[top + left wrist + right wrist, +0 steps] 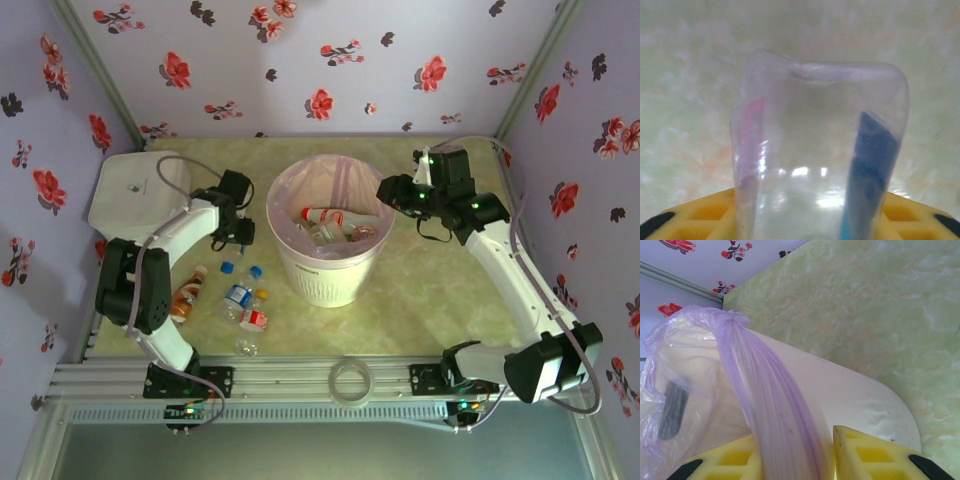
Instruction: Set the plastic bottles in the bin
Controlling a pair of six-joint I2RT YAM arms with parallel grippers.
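The top view is bright and evenly lit from above by soft, diffuse light, a little hazy and low in contrast. Shadows beside the bin (330, 275) and under the arms are faint and soft-edged, and the wide lens makes the walls (330, 60) lean outward toward the frame edges. In the left wrist view a clear bottle (815, 150) sits so close to the lens that it is a little out of focus. Small white glints mark its lower middle, and the table (685, 100) behind is a pale blur. The right wrist view is brightest. There the table (880, 305) shows its marbling fairly sharply, while the near liner (770, 405) is soft and glows translucent.
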